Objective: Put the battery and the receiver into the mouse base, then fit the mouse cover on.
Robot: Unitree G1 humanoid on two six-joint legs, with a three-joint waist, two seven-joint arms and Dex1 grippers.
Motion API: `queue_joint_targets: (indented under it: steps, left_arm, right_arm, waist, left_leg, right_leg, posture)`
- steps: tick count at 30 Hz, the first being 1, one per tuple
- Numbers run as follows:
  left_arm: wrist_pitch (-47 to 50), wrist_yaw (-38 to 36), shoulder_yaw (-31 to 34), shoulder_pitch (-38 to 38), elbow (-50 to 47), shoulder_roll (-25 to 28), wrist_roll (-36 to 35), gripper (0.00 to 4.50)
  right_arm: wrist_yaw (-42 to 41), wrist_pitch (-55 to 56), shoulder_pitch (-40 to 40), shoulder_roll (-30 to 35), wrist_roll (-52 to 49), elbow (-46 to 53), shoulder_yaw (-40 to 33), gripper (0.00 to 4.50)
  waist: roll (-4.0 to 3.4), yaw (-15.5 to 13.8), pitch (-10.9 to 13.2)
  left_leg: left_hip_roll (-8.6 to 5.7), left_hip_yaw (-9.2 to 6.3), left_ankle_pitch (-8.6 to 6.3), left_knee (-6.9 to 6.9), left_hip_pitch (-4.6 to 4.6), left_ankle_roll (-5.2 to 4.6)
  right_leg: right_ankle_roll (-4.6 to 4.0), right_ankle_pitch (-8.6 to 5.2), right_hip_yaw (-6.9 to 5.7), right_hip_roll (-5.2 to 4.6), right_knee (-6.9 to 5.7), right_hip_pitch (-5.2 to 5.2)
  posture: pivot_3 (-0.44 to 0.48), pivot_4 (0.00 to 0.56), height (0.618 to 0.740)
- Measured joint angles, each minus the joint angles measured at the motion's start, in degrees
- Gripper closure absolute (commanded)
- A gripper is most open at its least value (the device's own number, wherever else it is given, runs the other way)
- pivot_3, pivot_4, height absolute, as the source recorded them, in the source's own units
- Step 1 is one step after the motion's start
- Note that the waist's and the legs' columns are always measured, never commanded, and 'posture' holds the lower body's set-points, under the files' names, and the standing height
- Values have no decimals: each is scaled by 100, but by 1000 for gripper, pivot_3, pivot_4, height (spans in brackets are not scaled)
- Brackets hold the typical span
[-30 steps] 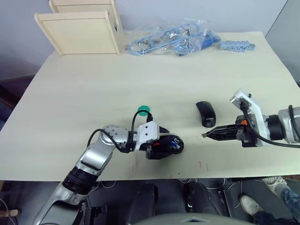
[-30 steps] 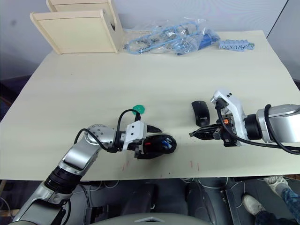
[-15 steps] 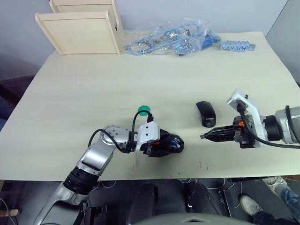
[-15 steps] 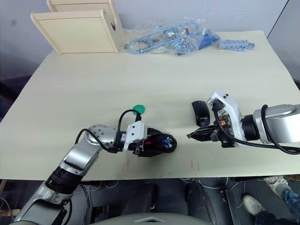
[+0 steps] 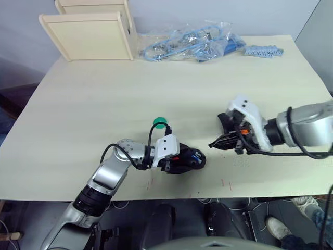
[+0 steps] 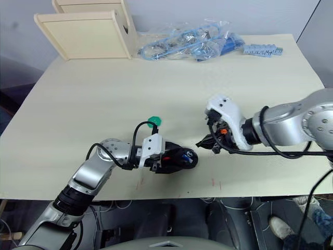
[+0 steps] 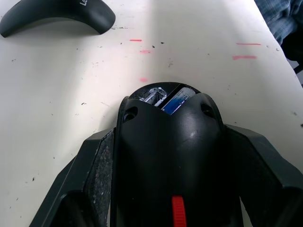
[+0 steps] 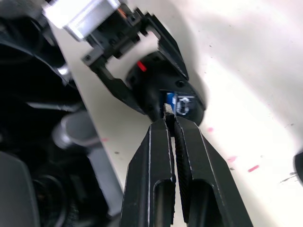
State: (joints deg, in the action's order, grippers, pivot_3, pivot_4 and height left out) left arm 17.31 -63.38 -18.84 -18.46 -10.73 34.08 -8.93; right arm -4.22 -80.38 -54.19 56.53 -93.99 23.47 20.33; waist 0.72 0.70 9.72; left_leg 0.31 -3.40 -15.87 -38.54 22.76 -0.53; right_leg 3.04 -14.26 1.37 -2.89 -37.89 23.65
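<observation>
The smooth glossy all-black mouse cover (image 5: 222, 123) lies near the front edge of the pale cream table (image 5: 156, 88), right of centre, largely hidden behind the right arm's white wrist housing in the head views; the left wrist view shows one curved end of it, cut off at the frame edge, lying apart from the base. The black mouse base with red inside (image 5: 184, 161) sits near the front edge, about midway along it, clamped across its sides between the two black fingers of the left gripper (image 5: 179, 162), so its flanks are covered. Its long axis runs roughly along the front edge, with the open compartment end pointing toward the right side of the table. In that opening the slim white-and-blue battery (image 7: 174, 100) lies askew, slanted across that axis, only its end visible. The right gripper (image 5: 213, 145) hangs just right of the base, its fingers pressed together with nothing seen between them, tips aimed at the compartment. A small green round disc (image 5: 158, 123) rests just behind the left wrist.
</observation>
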Motion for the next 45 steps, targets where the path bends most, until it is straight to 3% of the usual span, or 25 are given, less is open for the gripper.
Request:
queue_joint_targets:
  steps: [12, 19, 27, 36, 45]
  left_arm:
    - [135, 122, -91, -94, -9, -93, 55, 1576]
    - [199, 133, -138, -155, -9, -109, 79, 1576]
    - [211, 133, -147, -164, -11, -104, 82, 1576]
    - [221, 132, -151, -161, -29, -101, 81, 1576]
    - [230, 146, -150, -148, -48, -100, 82, 1576]
  right_arm:
    - [-66, -1173, -798, -1402, 1146, -1014, 372, 4500]
    - [-389, -1180, -1658, -1402, 1550, -1292, 1435, 4500]
    - [-706, -1182, -2136, -1683, 1699, -1884, 2135, 4500]
    - [-795, -1184, -2458, -1934, 1835, -2227, 2663, 4500]
    - [-747, -1184, -2457, -2151, 1887, -2467, 2718, 4500]
  waist:
    - [-1, -4, -1]
    - [-3, 6, 0]
    - [-4, 16, 1]
    - [-5, 14, 2]
    - [-5, 17, 2]
  left_leg:
    - [-4, -2, 0, 0, 3, 0]
    - [-6, -6, 0, 0, 2, 0]
    - [-7, -8, 0, 0, 1, 0]
    - [-8, -13, 0, 1, 3, 0]
    - [-8, -14, 0, 1, 3, 0]
  right_leg:
    - [-1, 0, -8, -1, -1, 0]
    - [-1, 0, -13, -2, -1, 0]
    - [-1, 0, -12, -2, -5, 1]
    - [-1, 0, -13, -3, -2, 2]
    - [-1, 0, -13, -3, -4, 2]
  posture:
    - [0, 150, 740]
    - [0, 150, 740]
    - [0, 150, 740]
    - [0, 150, 740]
    - [0, 150, 740]
